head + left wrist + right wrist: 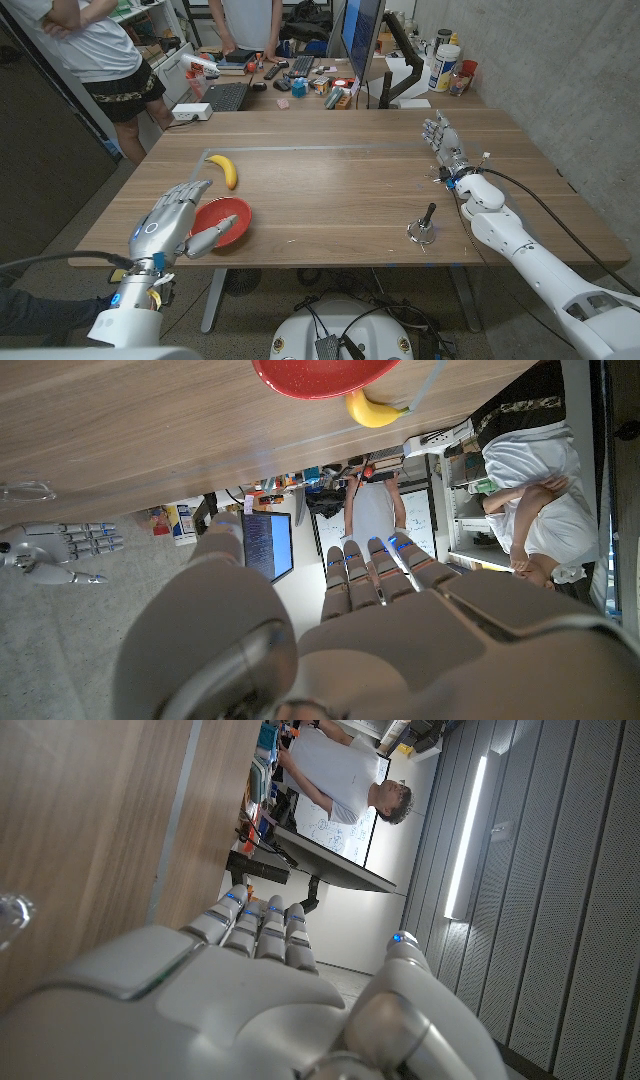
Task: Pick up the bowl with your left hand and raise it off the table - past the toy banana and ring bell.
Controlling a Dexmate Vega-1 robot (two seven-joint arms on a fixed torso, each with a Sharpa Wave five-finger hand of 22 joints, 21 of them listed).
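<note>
We see a long wooden table (350, 190) with a strip of grey tape across it, a concrete wall to its right, and a cluttered desk with monitors and two standing people behind. The shallow red plastic bowl (226, 222) sits near the front left edge, our left hand (172, 225) beside it, fingers spread, thumb over the rim, gripping nothing. The yellow toy banana (225, 170) lies just beyond. The small metal ring bell (423, 229) stands front right. Our right hand (444, 142) rests empty, fingers extended.
</note>
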